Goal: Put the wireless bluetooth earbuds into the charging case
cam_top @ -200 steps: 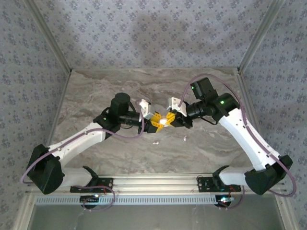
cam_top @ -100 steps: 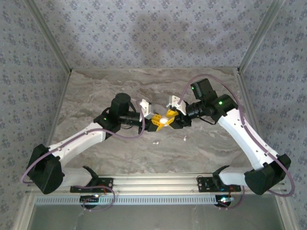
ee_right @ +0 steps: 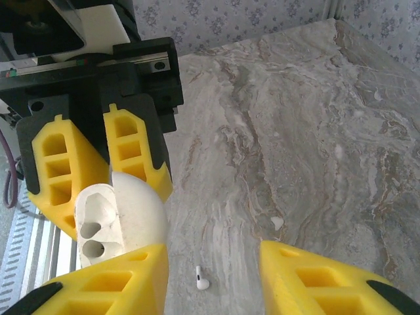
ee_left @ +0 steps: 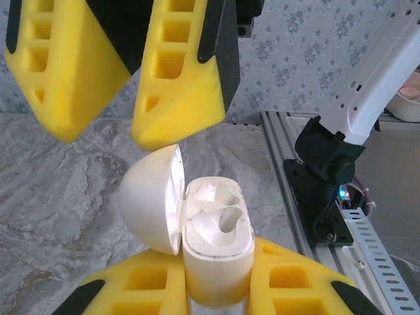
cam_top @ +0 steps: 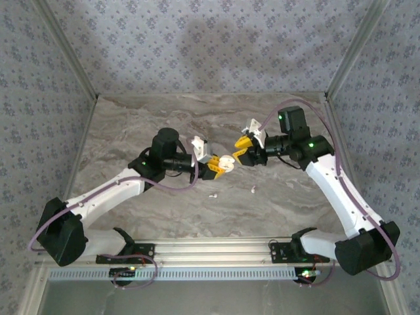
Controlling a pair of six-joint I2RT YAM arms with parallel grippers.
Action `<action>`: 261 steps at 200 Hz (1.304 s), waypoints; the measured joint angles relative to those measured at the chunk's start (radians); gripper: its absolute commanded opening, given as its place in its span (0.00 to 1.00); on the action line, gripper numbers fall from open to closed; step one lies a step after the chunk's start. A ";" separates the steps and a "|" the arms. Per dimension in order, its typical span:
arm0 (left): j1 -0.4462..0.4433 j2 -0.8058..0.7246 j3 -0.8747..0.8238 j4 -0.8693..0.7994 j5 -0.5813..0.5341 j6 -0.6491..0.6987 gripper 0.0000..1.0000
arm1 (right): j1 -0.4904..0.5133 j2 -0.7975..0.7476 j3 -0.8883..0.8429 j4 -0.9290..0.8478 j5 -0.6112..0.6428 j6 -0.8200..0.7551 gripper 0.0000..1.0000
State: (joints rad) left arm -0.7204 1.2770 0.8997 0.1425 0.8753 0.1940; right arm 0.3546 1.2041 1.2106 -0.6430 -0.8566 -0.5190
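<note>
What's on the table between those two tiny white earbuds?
Nothing. In the top view, the marble table between the left earbud and the right earbud is bare.

Two white earbuds point(cam_top: 212, 195), one open charging case point(cam_top: 226, 161), two robot arms point(cam_top: 111, 190).

**Charging case gripped, lid open**

The left gripper point(ee_left: 216, 292) is clamping the base of the white charging case point(ee_left: 218, 243) between its yellow pads. The lid point(ee_left: 152, 200) is hanging open to the left, exposing two sockets. The right gripper point(ee_left: 108, 128) is hovering close over the lid, jaws parted.
</note>
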 measured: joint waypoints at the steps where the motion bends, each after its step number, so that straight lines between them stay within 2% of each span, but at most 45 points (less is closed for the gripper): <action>1: 0.000 0.000 -0.001 0.001 0.000 0.000 0.18 | 0.000 0.000 -0.001 0.000 0.000 0.000 0.44; 33: 0.003 0.000 -0.044 0.057 -0.017 -0.029 0.17 | -0.010 -0.008 -0.008 0.037 -0.021 0.053 0.47; 75: 0.048 0.000 -0.184 0.223 -0.111 -0.153 0.17 | -0.030 -0.031 -0.020 0.047 -0.007 0.246 0.51; 120: 0.068 -0.013 -0.253 0.261 -0.232 -0.231 0.17 | -0.043 -0.007 -0.078 -0.090 0.157 0.442 0.51; 148: 0.068 -0.044 -0.276 0.258 -0.279 -0.246 0.17 | -0.054 0.132 -0.121 -0.154 0.254 0.552 0.51; 189: 0.068 -0.058 -0.283 0.254 -0.302 -0.248 0.17 | -0.038 0.391 -0.229 -0.134 0.337 0.674 0.52; 221: 0.068 -0.058 -0.283 0.242 -0.301 -0.248 0.17 | -0.024 0.461 -0.221 -0.125 0.400 0.708 0.56; 261: 0.068 -0.058 -0.283 0.238 -0.301 -0.248 0.17 | -0.017 0.521 -0.173 -0.125 0.446 0.711 0.56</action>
State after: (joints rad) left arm -0.6521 1.2190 0.6167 0.3805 0.5739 -0.0540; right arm 0.3374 1.7248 1.0374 -0.7677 -0.4103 0.1917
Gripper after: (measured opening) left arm 0.200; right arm 0.560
